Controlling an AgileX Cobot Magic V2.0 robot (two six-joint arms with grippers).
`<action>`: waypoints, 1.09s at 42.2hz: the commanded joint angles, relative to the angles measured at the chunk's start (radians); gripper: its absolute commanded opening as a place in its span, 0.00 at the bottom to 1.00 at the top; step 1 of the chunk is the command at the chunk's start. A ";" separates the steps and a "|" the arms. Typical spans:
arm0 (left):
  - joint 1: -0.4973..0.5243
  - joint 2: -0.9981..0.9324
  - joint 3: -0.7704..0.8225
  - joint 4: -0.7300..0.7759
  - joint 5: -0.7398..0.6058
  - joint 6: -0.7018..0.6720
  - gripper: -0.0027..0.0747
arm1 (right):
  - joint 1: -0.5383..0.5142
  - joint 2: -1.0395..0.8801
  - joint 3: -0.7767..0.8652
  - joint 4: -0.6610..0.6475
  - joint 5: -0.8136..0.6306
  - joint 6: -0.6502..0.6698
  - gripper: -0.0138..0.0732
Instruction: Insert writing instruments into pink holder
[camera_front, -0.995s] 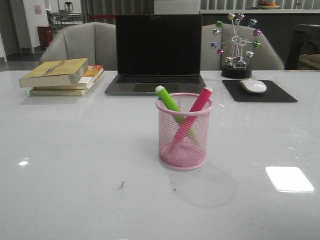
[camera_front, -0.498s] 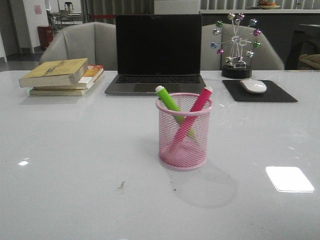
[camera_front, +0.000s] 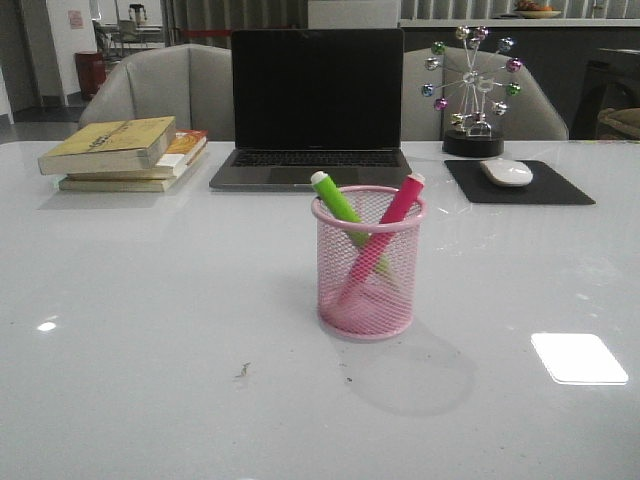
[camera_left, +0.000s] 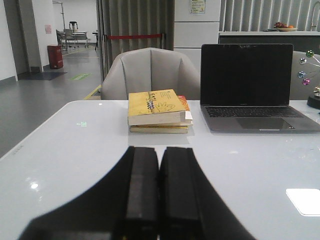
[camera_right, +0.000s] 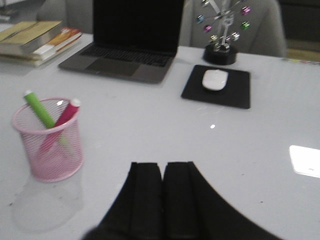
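While both pens cross inside the pink cup (camera_right: 48, 145), green pen (camera_right: 39, 109), pink pen (camera_right: 62, 120), we keep our right gripper (camera_right: 162, 200) pressed together well apart from the cup, left gripper (camera_left: 159, 195) pressed together too, both empty.

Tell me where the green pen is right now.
In the front view, the green pen stands tilted inside the pink mesh cup at mid-table, its top leaning left and crossing the pink pen, in front of the laptop.
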 joint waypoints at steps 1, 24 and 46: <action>-0.008 -0.019 -0.001 -0.001 -0.093 -0.007 0.16 | -0.054 -0.052 0.065 0.009 -0.208 -0.009 0.19; -0.008 -0.018 -0.001 -0.001 -0.093 -0.007 0.16 | -0.166 -0.172 0.181 0.018 -0.322 -0.004 0.19; -0.008 -0.018 -0.001 -0.001 -0.093 -0.007 0.16 | -0.099 -0.172 0.181 0.018 -0.311 -0.004 0.19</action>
